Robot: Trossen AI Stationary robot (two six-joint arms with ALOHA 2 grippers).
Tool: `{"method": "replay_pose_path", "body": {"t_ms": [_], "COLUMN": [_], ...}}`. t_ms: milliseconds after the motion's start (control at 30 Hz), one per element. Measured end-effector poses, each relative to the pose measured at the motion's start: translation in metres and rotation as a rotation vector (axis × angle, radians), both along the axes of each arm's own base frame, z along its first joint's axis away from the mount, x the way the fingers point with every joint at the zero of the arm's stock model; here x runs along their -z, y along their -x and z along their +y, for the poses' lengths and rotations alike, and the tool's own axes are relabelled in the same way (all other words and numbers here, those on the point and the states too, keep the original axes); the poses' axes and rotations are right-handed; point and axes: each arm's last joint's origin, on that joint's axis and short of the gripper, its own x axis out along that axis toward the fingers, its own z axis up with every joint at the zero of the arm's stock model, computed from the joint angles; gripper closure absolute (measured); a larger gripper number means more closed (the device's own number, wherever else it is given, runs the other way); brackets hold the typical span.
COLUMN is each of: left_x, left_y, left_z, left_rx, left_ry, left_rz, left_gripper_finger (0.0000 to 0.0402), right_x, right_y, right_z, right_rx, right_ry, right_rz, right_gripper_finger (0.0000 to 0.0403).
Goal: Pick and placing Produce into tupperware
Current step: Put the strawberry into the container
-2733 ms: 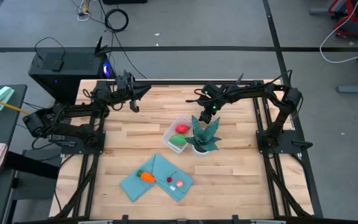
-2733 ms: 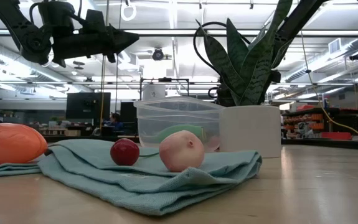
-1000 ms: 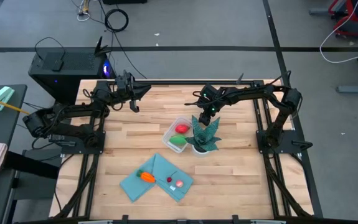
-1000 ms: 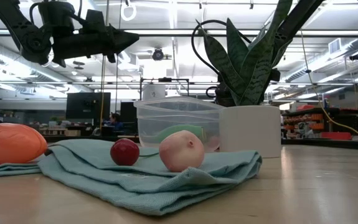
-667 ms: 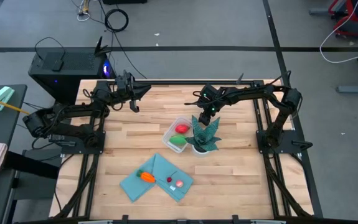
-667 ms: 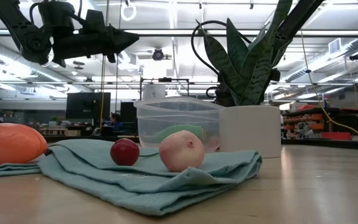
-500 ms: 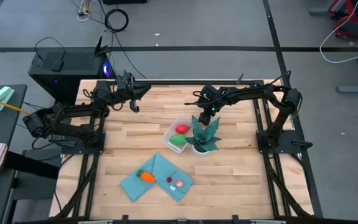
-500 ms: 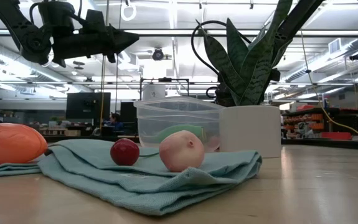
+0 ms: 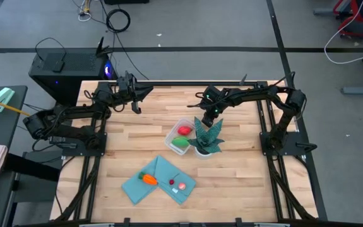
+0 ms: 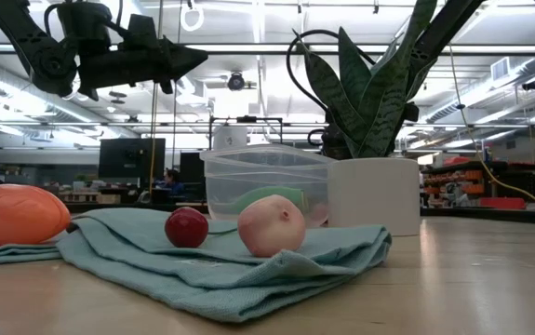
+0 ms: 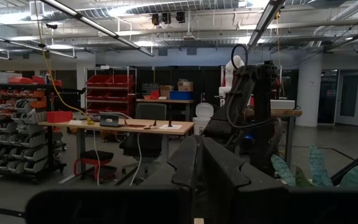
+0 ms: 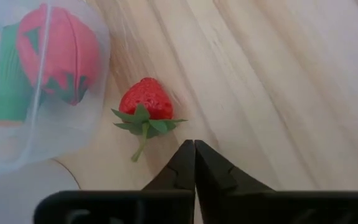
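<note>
**Right fingers pressed together over bare wood, strawberry just ahead**

In the right wrist view the right gripper [image 12: 195,149] has its two dark fingers pressed tip to tip with nothing between them. The strawberry [image 12: 146,102] lies on the wooden table [image 12: 278,93] just beyond those tips, toward 11 o'clock from them, apart from the fingers. Its long axis runs from the red tip at about 1 o'clock down to the green leaves and stem at about 7 o'clock. Just beside it, toward 9 o'clock, sits the clear tupperware [image 12: 73,134], holding the red round produce [image 12: 57,53] and the green produce [image 12: 7,81].

Only this wrist view shows the strawberry. In the high view the plant [image 9: 208,135] and the arm cover that spot, while the right gripper [image 9: 210,115] hangs at the plant's 12 o'clock.

The low view alone shows the near items in profile: a small dark-red ball [image 10: 186,227] and a pale pink ball [image 10: 271,225] on the teal cloth [image 10: 202,265], and an orange piece [image 10: 16,214] at 9 o'clock. Behind them stand the tupperware [image 10: 258,181] and the white pot [image 10: 374,194].

Farthest off, the left gripper [image 9: 134,99] waits raised at the table's 11 o'clock, fingers together and empty.
</note>
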Motion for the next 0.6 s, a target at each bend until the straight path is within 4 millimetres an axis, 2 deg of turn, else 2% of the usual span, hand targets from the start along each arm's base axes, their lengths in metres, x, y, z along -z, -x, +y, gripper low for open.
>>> {"method": "replay_pose_path", "body": {"t_ms": [167, 467, 600], "left_x": [0.0001, 0.0, 0.0], "left_y": [-0.0001, -0.0001, -0.0001], "left_z": [0.0, -0.0001, -0.0001], "left_rx": [0.0, 0.0, 0.0], "left_ry": [0.0, -0.001, -0.001], "left_rz": [0.0, 0.0, 0.0], "left_gripper_finger": [0.0363, 0.0368, 0.0367], "right_x": [0.0004, 0.0005, 0.0055], "right_y": [0.0004, 0.0004, -0.0005], "right_z": [-0.0015, -0.0019, -0.0024], "right_rx": [0.016, 0.033, 0.039], "right_ry": [0.046, 0.055, 0.063], "right_rz": [0.021, 0.029, 0.049], "right_gripper_finger": [0.036, 0.0232, 0.0197]}}
